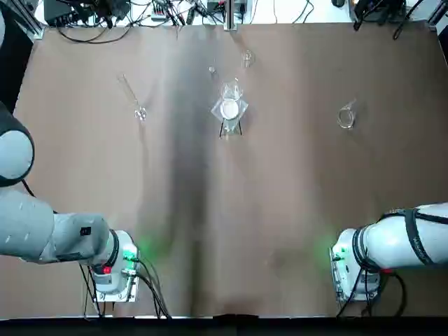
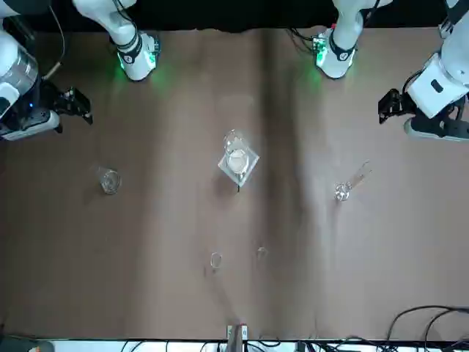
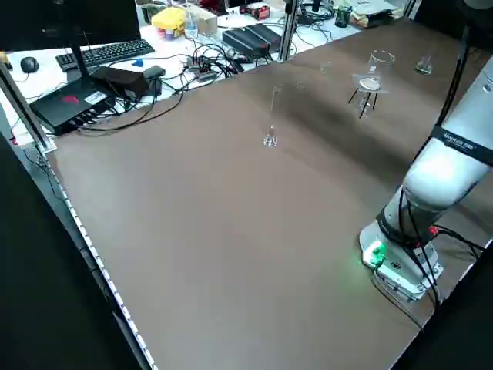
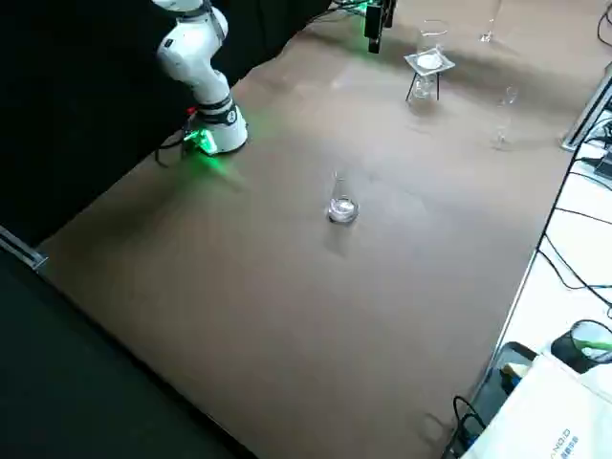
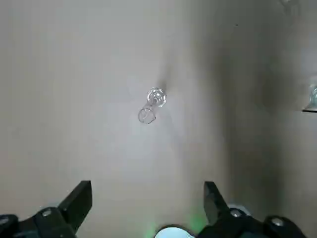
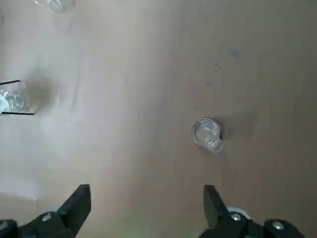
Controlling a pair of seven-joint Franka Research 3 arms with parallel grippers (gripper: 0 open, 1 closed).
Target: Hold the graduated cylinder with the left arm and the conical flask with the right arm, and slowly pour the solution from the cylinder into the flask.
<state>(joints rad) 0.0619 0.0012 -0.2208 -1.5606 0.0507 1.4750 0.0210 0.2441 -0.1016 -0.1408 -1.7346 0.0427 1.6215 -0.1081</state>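
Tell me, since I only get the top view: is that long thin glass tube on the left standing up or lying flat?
Observer: Standing. The left side view shows the graduated cylinder upright on its small foot.
Operator: And the claws? I can't see any.
Observer: The left gripper is open and empty, above the table.
Operator: The other one?
Observer: The right gripper is open too, with the conical flask untouched in its wrist camera's sight.
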